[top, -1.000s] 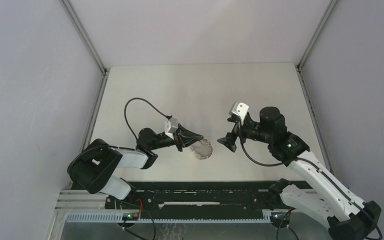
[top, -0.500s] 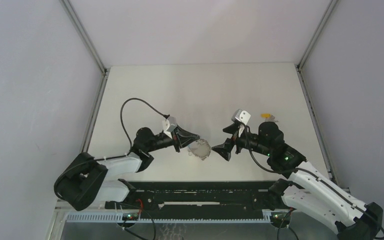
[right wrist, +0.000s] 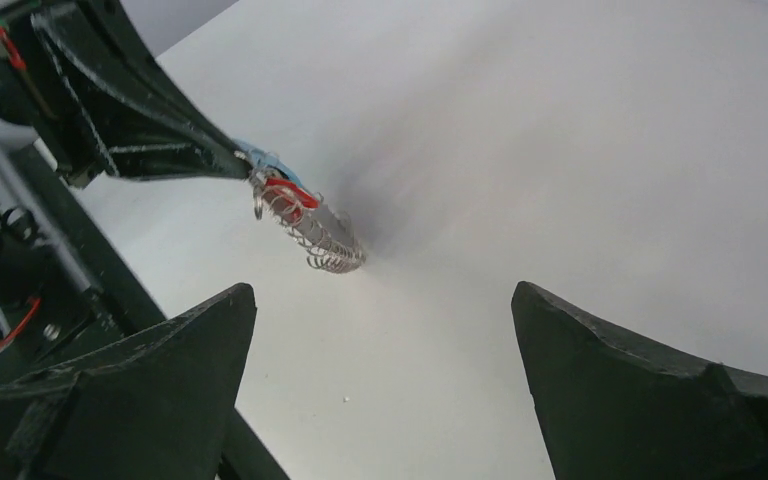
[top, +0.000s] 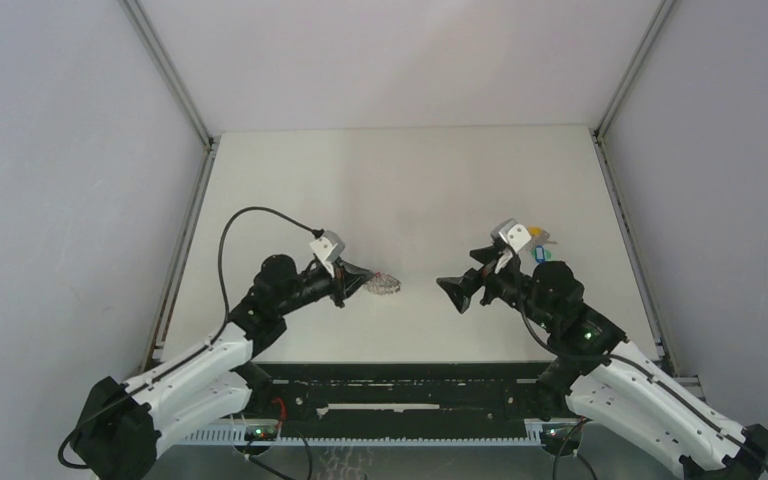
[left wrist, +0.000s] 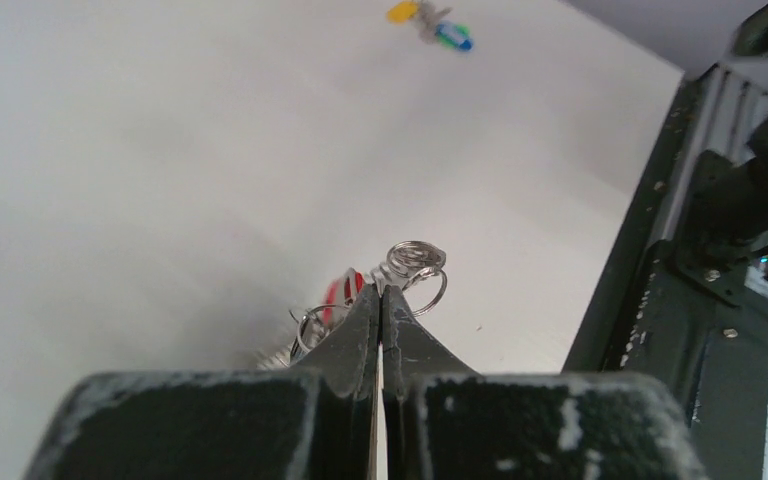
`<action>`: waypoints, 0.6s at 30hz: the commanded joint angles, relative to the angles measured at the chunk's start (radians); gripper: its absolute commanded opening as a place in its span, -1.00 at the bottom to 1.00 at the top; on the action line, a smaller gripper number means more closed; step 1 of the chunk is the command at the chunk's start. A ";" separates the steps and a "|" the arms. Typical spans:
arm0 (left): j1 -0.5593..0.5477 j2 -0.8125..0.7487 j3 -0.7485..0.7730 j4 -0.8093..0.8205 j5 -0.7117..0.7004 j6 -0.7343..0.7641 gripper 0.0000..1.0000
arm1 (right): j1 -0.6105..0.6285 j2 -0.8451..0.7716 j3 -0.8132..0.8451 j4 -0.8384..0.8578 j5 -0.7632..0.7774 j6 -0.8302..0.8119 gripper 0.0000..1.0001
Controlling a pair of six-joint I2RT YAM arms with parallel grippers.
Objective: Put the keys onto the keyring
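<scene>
Centre of table: keyring pinched in left gripper blocks lane there. Bare gap between keyring and wide-spread right gripper. Far half bare, passable. Yellow key, blue key lie just far-right of right wrist. Near edge bounded by black rail.

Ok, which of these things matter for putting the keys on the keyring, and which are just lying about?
Job: keyring, pinched in the shut left gripper; red key against it; yellow key and blue key, lying loose; open right gripper.
Just there: the table, the black rail.
</scene>
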 commanded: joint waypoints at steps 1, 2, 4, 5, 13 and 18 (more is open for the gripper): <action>0.005 0.085 0.103 -0.190 -0.109 0.045 -1.00 | -0.010 -0.069 0.004 -0.028 0.180 0.059 1.00; 0.005 0.119 0.123 -0.195 -0.111 0.046 -1.00 | -0.014 -0.089 0.004 -0.048 0.202 0.059 1.00; 0.005 0.200 0.171 -0.199 -0.116 0.051 -1.00 | -0.021 -0.128 0.004 -0.089 0.232 0.059 1.00; 0.005 0.241 0.197 -0.201 -0.119 0.056 -0.99 | -0.023 -0.147 0.004 -0.109 0.248 0.060 1.00; 0.008 0.579 0.422 -0.201 -0.129 0.066 -0.99 | -0.030 -0.290 0.004 -0.201 0.373 0.056 1.00; 0.008 0.739 0.541 -0.205 -0.120 0.065 -0.92 | -0.037 -0.312 0.004 -0.231 0.411 0.051 1.00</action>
